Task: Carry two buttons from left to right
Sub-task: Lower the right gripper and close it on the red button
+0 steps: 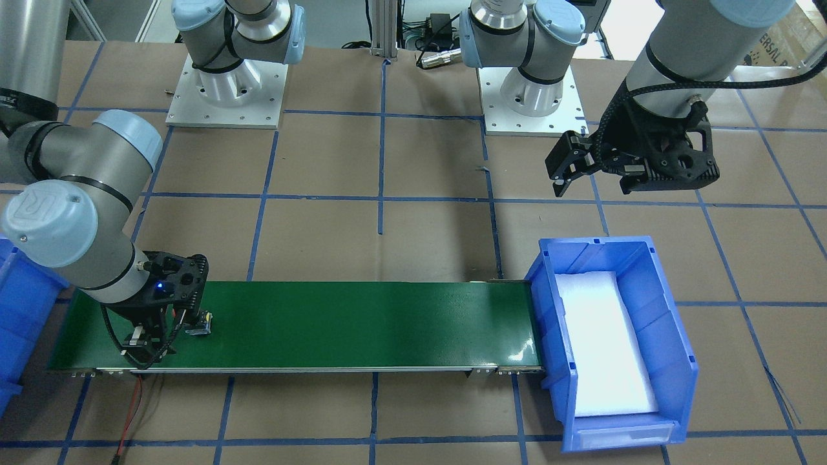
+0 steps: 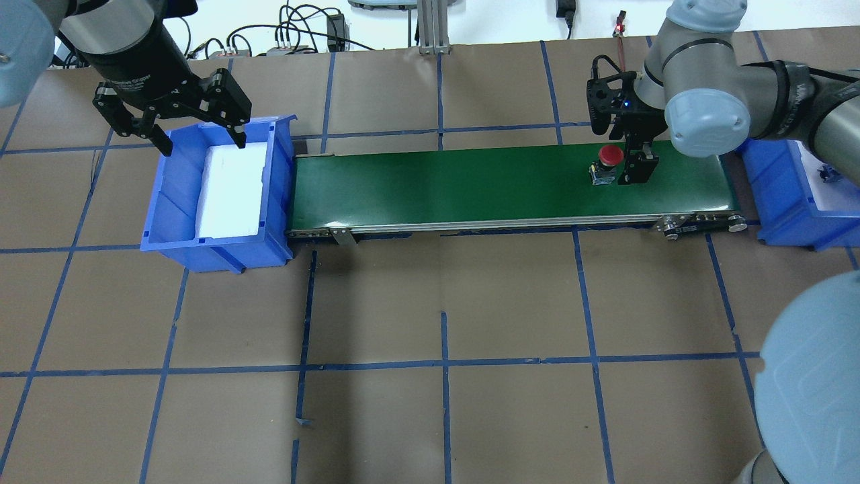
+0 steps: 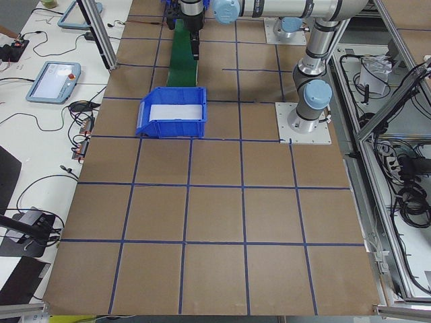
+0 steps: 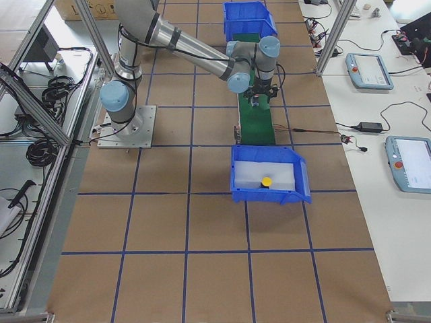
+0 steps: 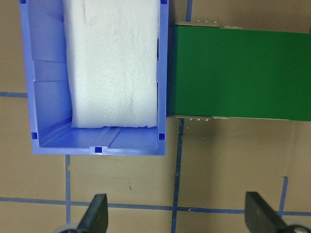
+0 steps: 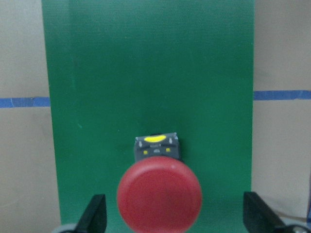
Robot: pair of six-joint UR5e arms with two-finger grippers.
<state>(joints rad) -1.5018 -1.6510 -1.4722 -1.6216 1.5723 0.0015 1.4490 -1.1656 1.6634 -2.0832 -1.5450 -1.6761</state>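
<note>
Smooth matt red plastic button cap [image 6: 159, 196] between my right fingers [image 6: 95, 216], finely woven green belt [image 6: 146, 73] beneath them, smooth blue plastic bin [image 5: 46, 97] ahead of my left fingers [image 5: 97, 216], grainy white foam [image 5: 114, 63] inside it, dull brown paper [image 5: 218, 160] below.

Green conveyor belt [image 2: 437, 188] runs lengthwise along the table [image 2: 470, 302]; one blue bin [image 2: 215, 254] (white foam liner [image 2: 232, 195] inside) stands at each belt end.

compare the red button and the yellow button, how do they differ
The red button lies on the green belt; the yellow button sits on white foam in a blue bin. The red button sits inside the open right gripper; the yellow button has none over it. Both are small push-buttons.
</note>
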